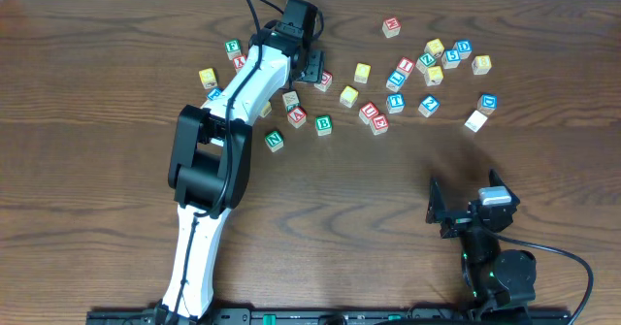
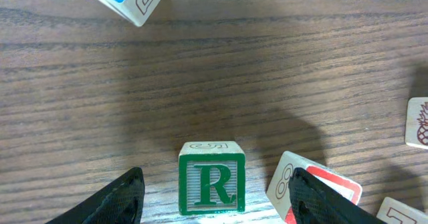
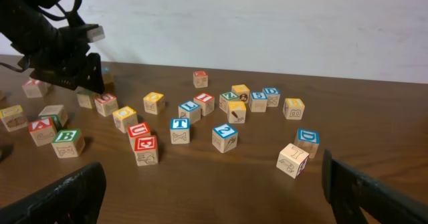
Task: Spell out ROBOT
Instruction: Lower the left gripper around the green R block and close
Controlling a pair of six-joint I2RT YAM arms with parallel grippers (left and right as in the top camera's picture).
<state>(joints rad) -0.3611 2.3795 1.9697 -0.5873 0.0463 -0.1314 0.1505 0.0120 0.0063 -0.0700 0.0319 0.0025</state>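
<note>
overhead: the left gripper [image 1: 312,68] hangs low over the left part of the scattered letter cubes on the far side of the wooden table [image 1: 388,189]. the r cube cannot be made out beneath it. the green b cube [image 1: 323,124] sits nearer the front, close to a red a cube [image 1: 297,115]. the blue t cube [image 1: 395,102] lies further right. the right gripper [image 1: 464,207] sits well apart from all cubes, near the front edge.

left wrist: the green-bordered r cube [image 2: 211,184] stands upright between the fingers [image 2: 127,197], with a gap on each side. the pincer is wide and holds nothing. a red-edged cube [image 2: 286,184] sits by the right finger.

right wrist: its own fingers show at both bottom corners, spread wide and holding nothing.
</note>
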